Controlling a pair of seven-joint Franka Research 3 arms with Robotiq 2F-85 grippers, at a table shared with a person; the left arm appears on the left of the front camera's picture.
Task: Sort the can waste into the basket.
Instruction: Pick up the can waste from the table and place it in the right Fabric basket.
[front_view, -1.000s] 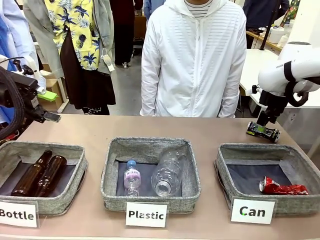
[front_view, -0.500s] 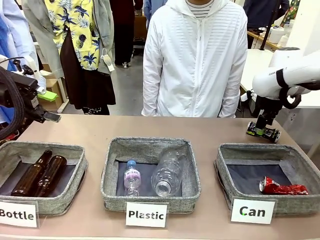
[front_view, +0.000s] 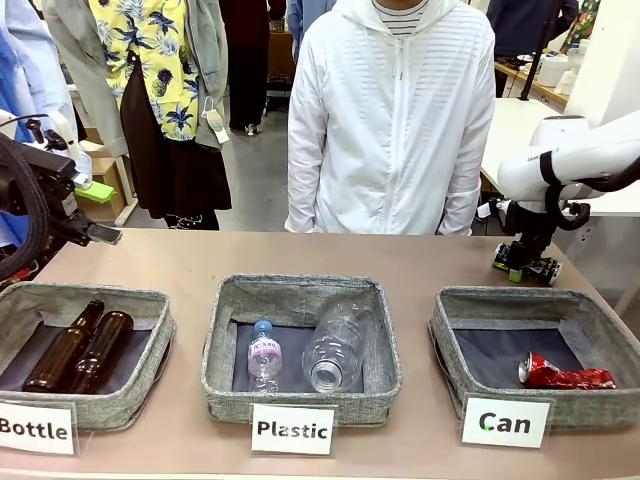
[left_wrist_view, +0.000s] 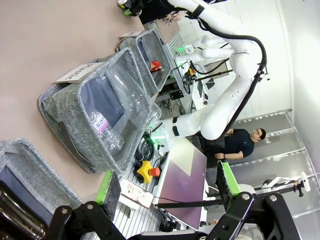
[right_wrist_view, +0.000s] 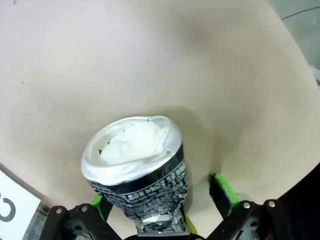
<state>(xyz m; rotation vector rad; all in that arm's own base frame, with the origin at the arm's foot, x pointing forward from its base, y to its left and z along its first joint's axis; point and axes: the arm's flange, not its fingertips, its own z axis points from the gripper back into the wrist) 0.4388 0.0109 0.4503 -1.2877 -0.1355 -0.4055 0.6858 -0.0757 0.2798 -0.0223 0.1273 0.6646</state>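
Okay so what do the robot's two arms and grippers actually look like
Both arms are glossy white with rounded joints. The right arm has black bands and a black cable looped near the wrist. The right gripper and the left gripper are black, with two fingers carrying bright green pads.

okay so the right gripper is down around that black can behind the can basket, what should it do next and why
Probably close the right gripper on the black can. Its jaws stand open with the can lying between the green pads on the table, ungripped. The red can is already in the Can basket.
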